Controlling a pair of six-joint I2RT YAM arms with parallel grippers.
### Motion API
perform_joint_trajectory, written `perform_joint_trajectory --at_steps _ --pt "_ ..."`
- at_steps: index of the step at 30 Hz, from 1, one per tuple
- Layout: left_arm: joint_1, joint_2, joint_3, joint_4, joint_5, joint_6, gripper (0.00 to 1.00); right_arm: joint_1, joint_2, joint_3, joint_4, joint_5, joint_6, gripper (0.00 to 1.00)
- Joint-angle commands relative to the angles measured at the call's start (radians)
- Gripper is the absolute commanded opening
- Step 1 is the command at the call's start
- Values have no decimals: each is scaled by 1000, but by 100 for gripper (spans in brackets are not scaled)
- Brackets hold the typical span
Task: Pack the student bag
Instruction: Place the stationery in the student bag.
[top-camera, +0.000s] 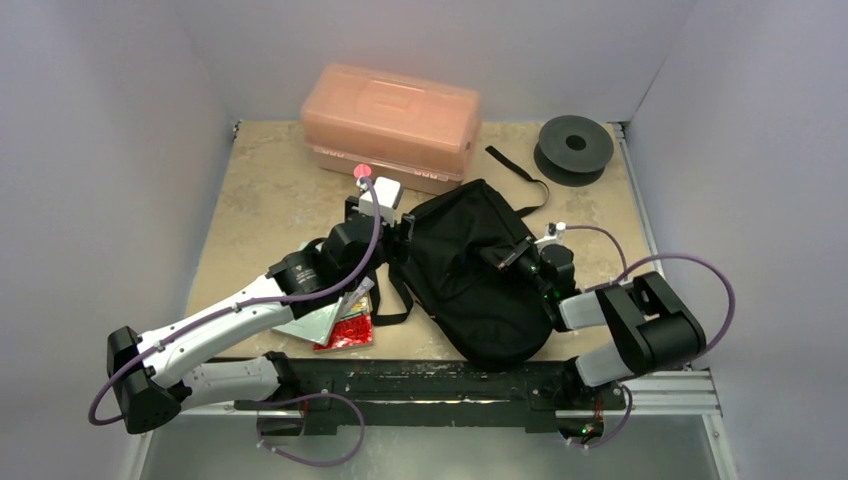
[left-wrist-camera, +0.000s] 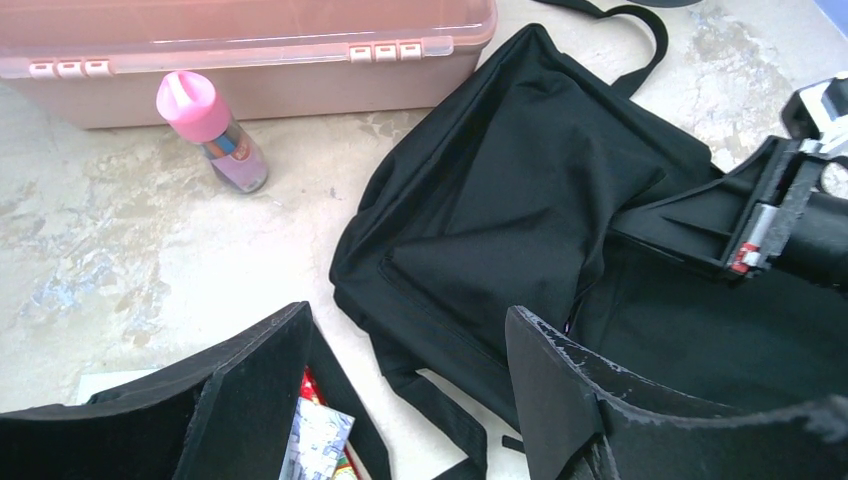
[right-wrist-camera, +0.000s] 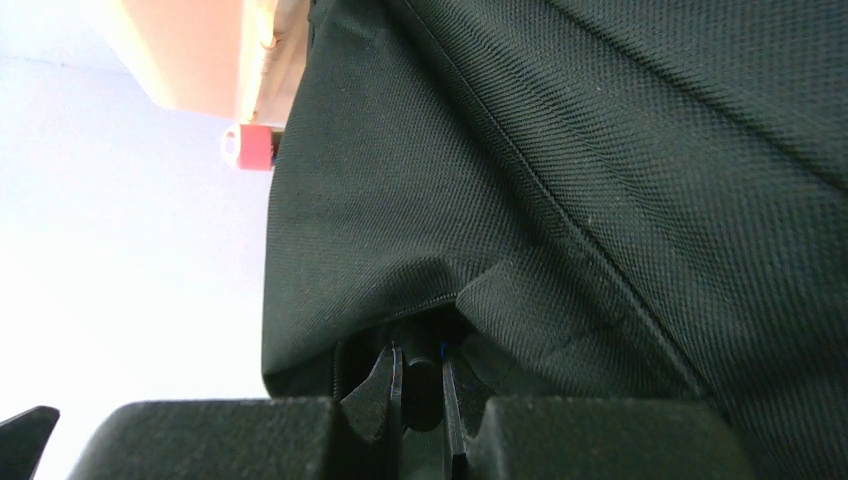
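Observation:
The student bag (top-camera: 470, 270) is a soft black backpack lying flat in the middle of the table, its straps trailing left and to the back. My left gripper (top-camera: 400, 248) hovers at the bag's left edge. In the left wrist view it (left-wrist-camera: 410, 400) stands open over a black strap (left-wrist-camera: 440, 410), holding nothing. My right gripper (top-camera: 512, 258) rests on the bag's right side. In the right wrist view it (right-wrist-camera: 422, 375) is shut on a small dark piece at a seam of the bag's fabric (right-wrist-camera: 600, 200), probably the zip pull.
A translucent orange-pink plastic box (top-camera: 390, 120) stands at the back, with a pink-capped bottle (left-wrist-camera: 210, 130) in front of it. A black spool (top-camera: 573, 147) lies at the back right. A red packet (top-camera: 345, 328) and a silver one (top-camera: 310, 322) lie under my left arm.

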Motion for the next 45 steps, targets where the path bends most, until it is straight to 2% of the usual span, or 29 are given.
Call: perform_joint_trajectory --at_steps 1,4,8,14,17,21,25,29,32,35,38,40,45 --pt "2 -11 40 14 23 -35 70 32 99 54 189 -20 10 0" --pt "2 1 54 9 29 -38 70 68 166 71 249 -15 8 0" --pt "2 1 51 15 30 -38 70 93 226 105 235 -19 -6 2" --pt "3 -2 48 8 27 -41 70 99 262 124 199 -56 -45 22" --pt "2 -7 44 6 23 -39 70 98 244 131 116 -61 -94 31" --pt "2 -10 42 6 13 -32 70 95 183 113 49 -55 -131 48" --pt "3 -10 37 13 10 -32 70 95 91 105 -68 -28 -180 59" --pt "3 -7 25 22 16 -43 70 94 -12 99 -222 9 -239 64" --pt "3 -5 15 36 22 -49 70 95 -87 96 -328 50 -279 63" --pt "3 8 31 39 32 -42 70 95 -141 92 -381 93 -316 54" --pt "3 23 48 41 41 -39 70 95 -167 90 -397 113 -325 31" --pt "3 29 53 40 50 -41 70 96 -184 91 -415 140 -329 21" --pt "3 29 48 36 52 -56 70 96 -165 95 -425 169 -347 18"
